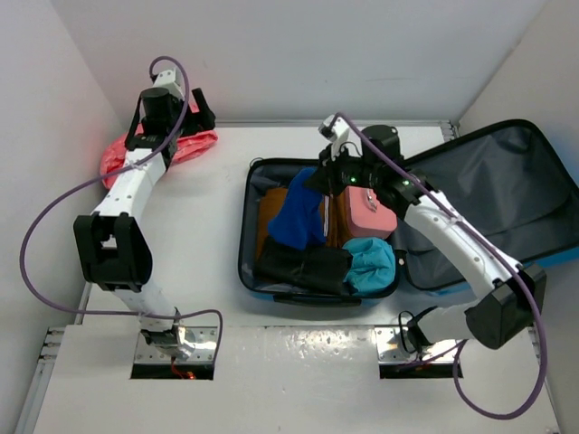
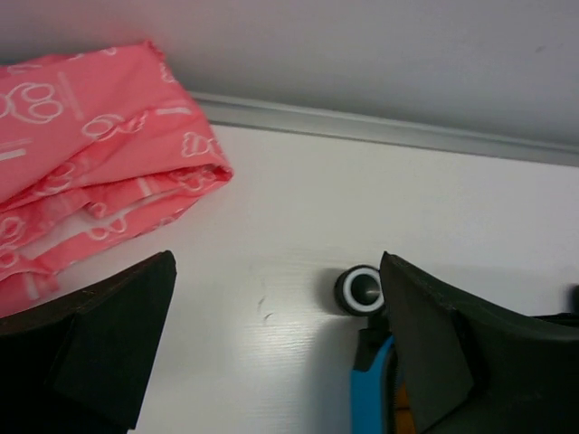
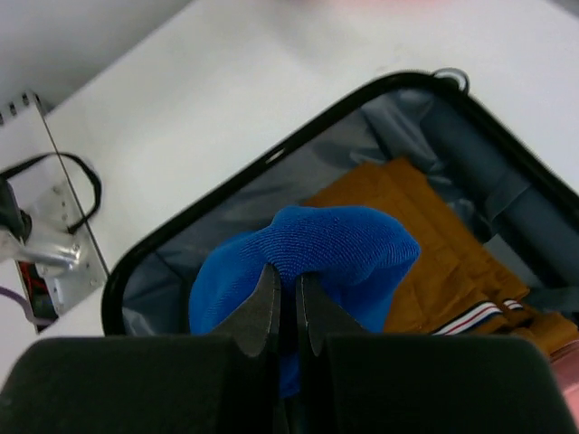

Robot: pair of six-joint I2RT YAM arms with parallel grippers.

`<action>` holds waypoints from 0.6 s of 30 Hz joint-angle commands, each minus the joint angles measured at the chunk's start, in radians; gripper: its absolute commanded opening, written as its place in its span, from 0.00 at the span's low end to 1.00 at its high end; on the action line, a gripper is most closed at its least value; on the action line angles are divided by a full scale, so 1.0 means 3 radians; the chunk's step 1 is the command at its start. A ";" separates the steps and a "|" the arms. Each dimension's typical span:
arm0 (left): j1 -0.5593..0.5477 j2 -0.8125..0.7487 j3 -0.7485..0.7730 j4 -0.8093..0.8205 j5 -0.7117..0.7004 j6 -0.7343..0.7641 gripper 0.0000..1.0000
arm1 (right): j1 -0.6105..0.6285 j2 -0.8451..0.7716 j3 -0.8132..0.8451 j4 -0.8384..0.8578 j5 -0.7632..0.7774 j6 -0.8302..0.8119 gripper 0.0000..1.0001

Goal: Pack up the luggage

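Top view. Luggage point(image 1: 244, 237) lies open right of table centre, its lid leaning away to the right with the edge cut off by the frame. Inside are a blue cloth point(image 1: 298, 212), a pink case point(image 1: 371, 212), a black garment point(image 1: 303, 267) and a teal bundle point(image 1: 371, 262), possibly a pouch. Right arm bends over the open half, its fingers showing at the blue cloth. Left arm stretches to the far left corner, above a pink cloth point(image 1: 185, 145).

Left wrist view. Left gripper point(image 2: 276, 271) is spread wide, nothing between the fingers. A finger half hides a wheel point(image 2: 360, 290).

Right wrist view. Right gripper point(image 3: 282, 276) is pinched onto a fold of the blue cloth, above an orange garment point(image 3: 443, 235).
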 commanded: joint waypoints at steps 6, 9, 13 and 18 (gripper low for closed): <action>0.0173 0.0692 0.0656 -0.0991 -0.0549 0.1228 1.00 | -0.0068 0.0646 0.0226 -0.0086 0.0408 -0.0178 0.24; 0.0301 0.0882 0.0760 -0.1248 -0.0411 0.2000 1.00 | -0.0110 0.0784 0.0318 -0.0152 0.0454 -0.0183 0.59; 0.0474 0.1087 0.0872 -0.1452 -0.0253 0.2691 1.00 | -0.0171 0.0804 0.0435 -0.0270 0.0434 -0.0158 0.72; 0.0648 0.1347 0.1040 -0.1571 -0.0211 0.3281 1.00 | -0.0222 0.0748 0.0456 -0.0306 0.0362 -0.0122 0.75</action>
